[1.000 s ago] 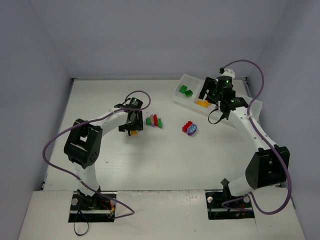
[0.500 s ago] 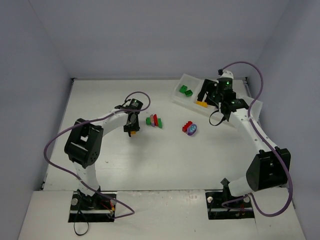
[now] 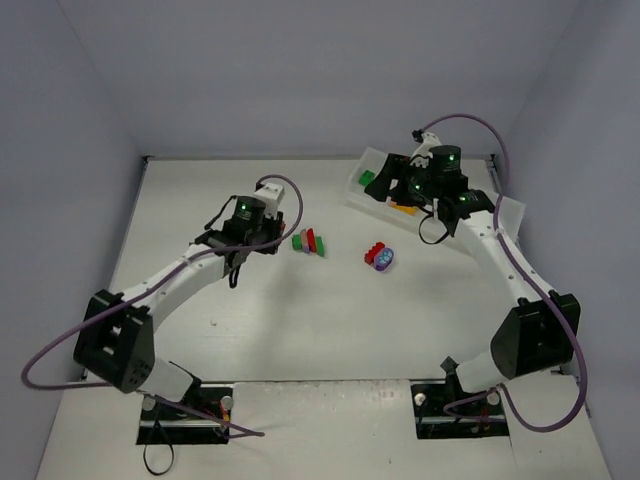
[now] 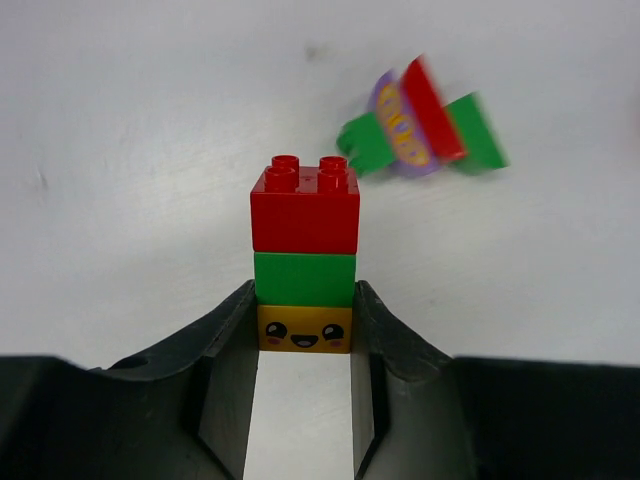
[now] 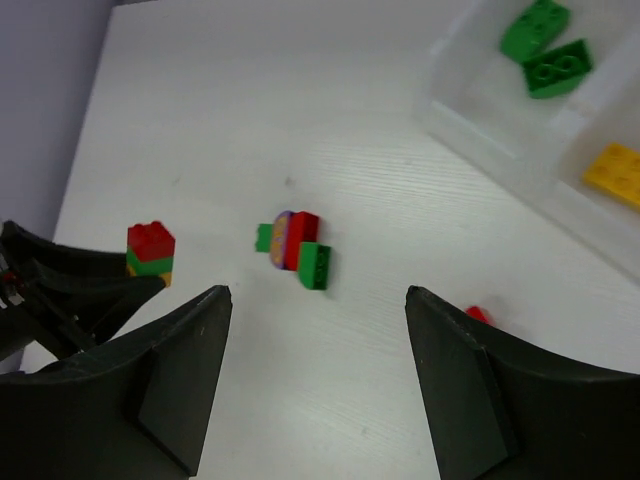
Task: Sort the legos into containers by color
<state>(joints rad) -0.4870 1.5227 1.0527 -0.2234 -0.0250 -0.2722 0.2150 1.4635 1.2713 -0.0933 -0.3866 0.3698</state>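
Change: a second ago the left gripper (image 4: 305, 302) hung wide open over a little stack (image 4: 305, 235) on the table (image 3: 330, 320). Now it's clamped on it and the whole arm has lifted up.
Left side: jaws nearly closed, pinching the yellow smiley brick (image 4: 304, 329) at the bottom of the stack, with a green and a red brick stuck on top.
Right side: right gripper (image 5: 315, 295) spread wide with nothing in it, hovering by the near end of the tray (image 5: 470, 130).
Tray so far: two green bricks (image 5: 545, 45) in the end compartment and a plain yellow brick (image 5: 615, 172) next door.
Loose bits: a green/red/purple cluster (image 3: 309, 241) near the left arm, and a red-and-purple pair (image 3: 379, 256) further right.
What it means: grab looks done imo, but it's three colours in one lump, so it probably needs pulling apart before any of it gets dropped in.
Also: the stack is actually off the table now.
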